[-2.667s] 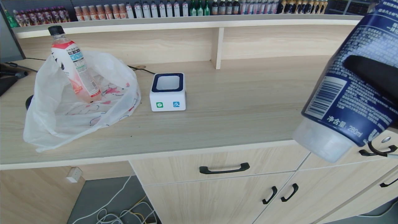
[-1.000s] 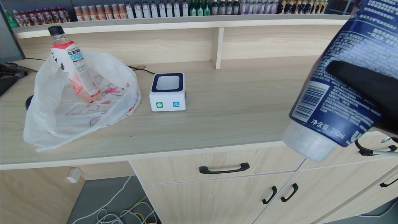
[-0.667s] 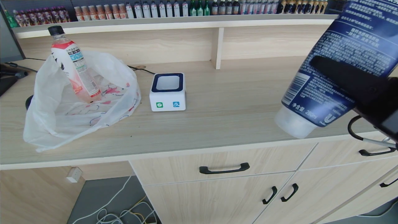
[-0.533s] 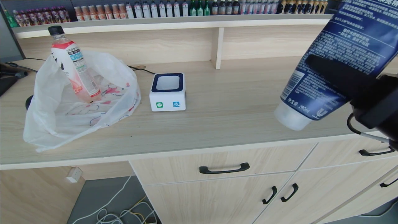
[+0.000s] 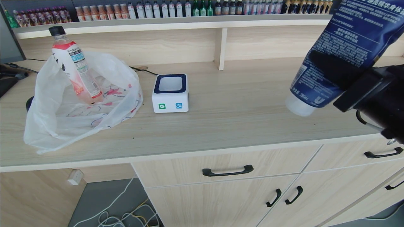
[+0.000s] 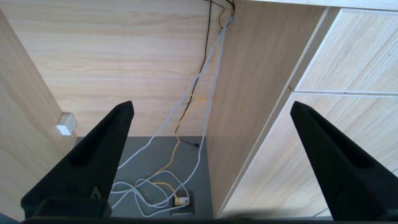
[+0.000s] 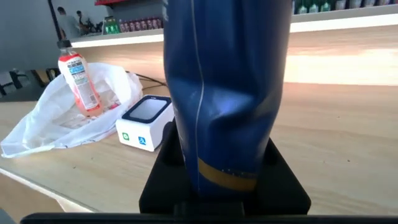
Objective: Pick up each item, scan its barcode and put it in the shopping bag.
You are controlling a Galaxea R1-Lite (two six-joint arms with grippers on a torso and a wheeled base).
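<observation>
A pale wood-grain shop counter (image 5: 227, 107) runs below a back ledge lined with a row of drink bottles (image 5: 195, 8), which are small but can be made out singly. The right gripper (image 5: 333, 67) is clamped on a dark blue squeeze tube with a frosted clear cap (image 5: 342, 41) and holds it above the counter's right part, tilted with the cap lowest. One black finger (image 5: 328, 71) crosses the tube's printed face. The other is hidden behind the tube, and the tube's upper end is cut off by the frame.

In the right wrist view the tube (image 7: 227, 93) blocks the middle, and both fingers press its sides. To this gripper's left, well apart on the counter, sits a white cube scanner with a dark blue rim (image 5: 170, 94). Beyond the scanner lies a crumpled translucent white plastic shopping bag (image 5: 60, 126). In it leans a pink drink bottle with a black cap (image 5: 74, 66), its base not covered by the film.

The left gripper (image 6: 211, 168) hangs below the counter with its fingers spread wide and nothing between them. Beyond it are cabinet panels and loose cables (image 6: 168, 180) on a grey floor.
</observation>
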